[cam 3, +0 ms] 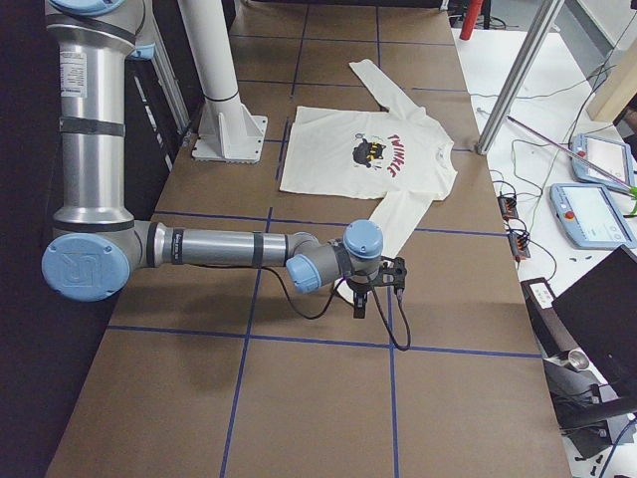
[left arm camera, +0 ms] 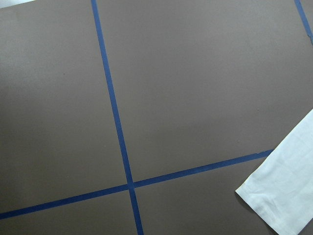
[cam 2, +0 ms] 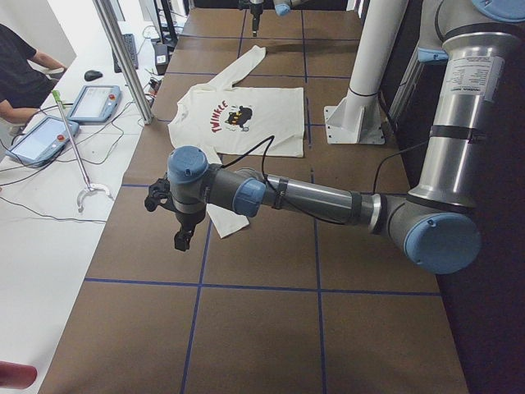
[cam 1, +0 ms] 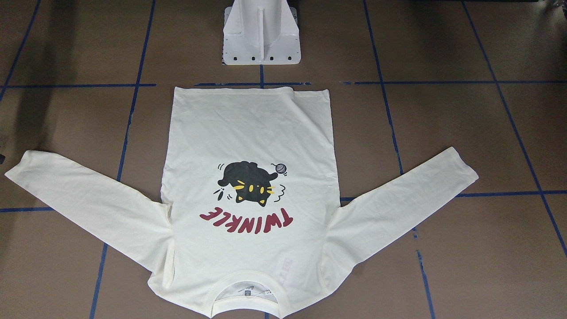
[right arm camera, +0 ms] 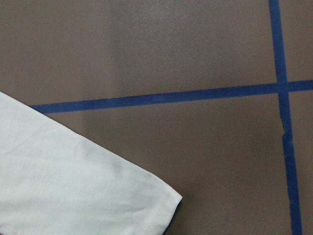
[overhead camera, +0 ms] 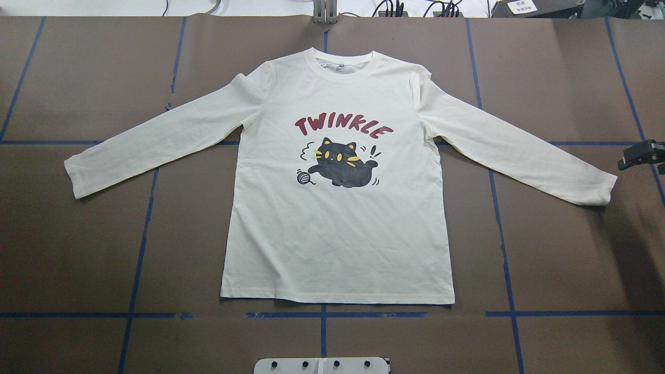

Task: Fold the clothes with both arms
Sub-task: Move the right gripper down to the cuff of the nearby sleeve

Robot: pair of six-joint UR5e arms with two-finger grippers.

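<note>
The cream-white long-sleeved shirt (overhead camera: 337,208) lies flat on the brown table, print side up, with the black cat (overhead camera: 340,166) and red "TWINKLE" lettering showing and both sleeves spread outward. My left gripper (cam 2: 181,238) hangs above the table just beyond the left sleeve cuff (left arm camera: 286,196); I cannot tell whether it is open or shut. My right gripper (cam 3: 360,305) hangs just beyond the right sleeve cuff (right arm camera: 98,191); a black part of it shows at the right edge of the overhead view (overhead camera: 641,155). That gripper is open. Neither gripper touches the shirt.
The white pedestal base (cam 1: 261,40) stands at the robot's side of the shirt's hem. Blue tape lines (overhead camera: 140,234) grid the table. Beyond the far table edge are a metal post (cam 2: 123,57), tablets (cam 2: 45,139), cables and an operator (cam 2: 20,74).
</note>
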